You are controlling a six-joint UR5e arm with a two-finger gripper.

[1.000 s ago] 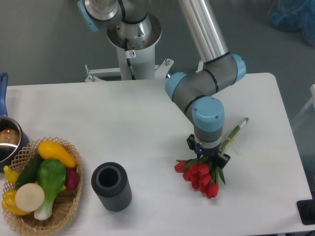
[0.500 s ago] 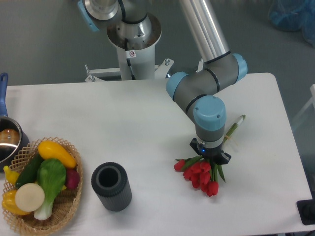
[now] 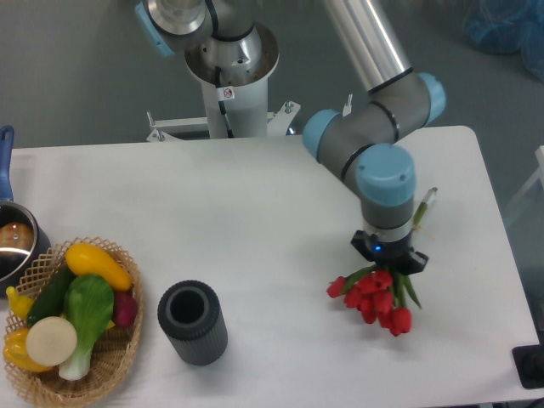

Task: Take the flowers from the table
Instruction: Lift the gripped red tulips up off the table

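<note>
Looks like a robot lab. Big robot arm [image 3: 374,51] bolted on a metal stand [image 3: 225,93] behind the white table [image 3: 212,212]. Grey floor [image 3: 68,68], toy veg in a basket [image 3: 72,319] at the table's front left corner.

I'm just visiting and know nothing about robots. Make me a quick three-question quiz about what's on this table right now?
1. True or false: the flowers sit directly under the gripper.
2. Which stands nearest the wicker basket? A) the grey cylinder B) the flowers C) the robot's base
3. Fill in: the flower heads are ____ in colour.

Key:
1. True. The gripper is right over the bunch, where stems meet blooms; its fingers are closed on the stems, holding the flowers.
2. A. The cylinder stands upright just right of the basket on the table.
3. Red.
</note>
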